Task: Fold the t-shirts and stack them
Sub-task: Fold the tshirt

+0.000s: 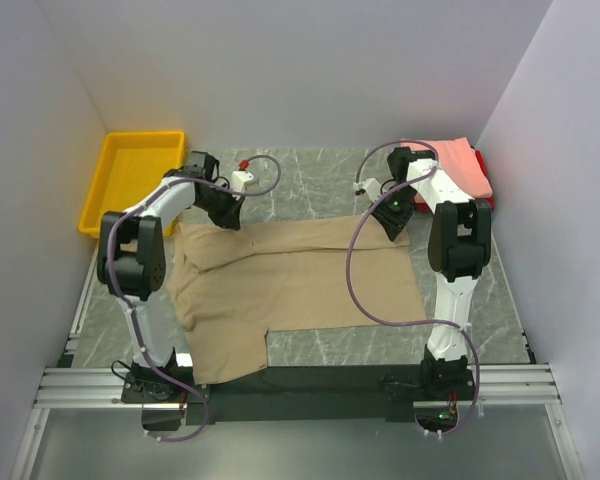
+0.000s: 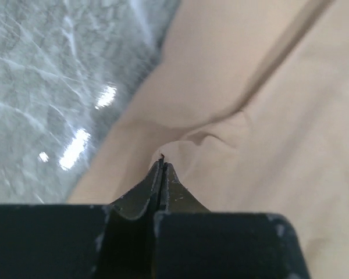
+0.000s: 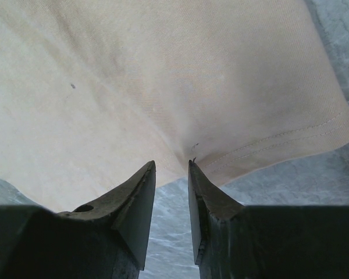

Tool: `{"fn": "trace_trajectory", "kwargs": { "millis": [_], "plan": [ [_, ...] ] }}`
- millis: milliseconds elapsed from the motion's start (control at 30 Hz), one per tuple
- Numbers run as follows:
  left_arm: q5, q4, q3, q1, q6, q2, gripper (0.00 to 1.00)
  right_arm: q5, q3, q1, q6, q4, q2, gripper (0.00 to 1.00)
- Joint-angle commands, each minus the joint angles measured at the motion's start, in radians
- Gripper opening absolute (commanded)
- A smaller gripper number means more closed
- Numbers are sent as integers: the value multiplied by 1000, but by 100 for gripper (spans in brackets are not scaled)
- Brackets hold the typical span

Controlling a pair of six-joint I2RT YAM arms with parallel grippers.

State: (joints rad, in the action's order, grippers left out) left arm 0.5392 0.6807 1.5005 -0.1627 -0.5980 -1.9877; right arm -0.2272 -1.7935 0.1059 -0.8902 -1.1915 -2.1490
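While the tan t-shirt (image 1: 300, 280) lies spread across the table (image 1: 320, 170), the left gripper (image 2: 161, 167) is pinched shut on its 10 o'clock edge — the right gripper (image 3: 172, 165), jaws apart, hovers at its 2 o'clock hem.

**White walls box in a marble-look table**

Plain white walls (image 1: 300, 70) stand on three sides: one well beyond the left gripper (image 1: 225, 215) and the right gripper (image 1: 392, 228), and one off to each gripper's outer side. The table (image 1: 310, 165) beneath them has a grey top veined in white like marble. Just left of the left gripper's tips, bright glints of light (image 2: 75, 148) shine on that glossy surface. Behind both grippers, silver metal rails (image 1: 80, 385) run along the table's near edge.
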Motion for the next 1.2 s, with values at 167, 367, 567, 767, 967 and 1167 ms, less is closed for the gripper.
{"fn": "trace_trajectory", "kwargs": {
  "millis": [167, 367, 567, 767, 967, 1167],
  "plan": [
    [123, 117, -206, -84, 23, 257, 1, 14, -27, -6, -1, -7, 38, 36],
    [134, 158, -368, -262, 24, 371, 4, 20, -38, -6, 0, -10, 38, 36],
    [125, 172, -396, -291, 23, 504, 43, 23, -60, 6, 2, -19, 35, 36],
    [82, 94, -240, -81, 125, 442, 50, 3, -72, 18, 19, -13, 24, 36],
    [18, 39, -102, -26, 145, 210, 44, -21, -96, 21, 63, -17, -5, 36],
    [-13, 23, -8, -26, 139, 49, 45, -24, -61, 21, 73, 6, 15, 35]
  ]
}}
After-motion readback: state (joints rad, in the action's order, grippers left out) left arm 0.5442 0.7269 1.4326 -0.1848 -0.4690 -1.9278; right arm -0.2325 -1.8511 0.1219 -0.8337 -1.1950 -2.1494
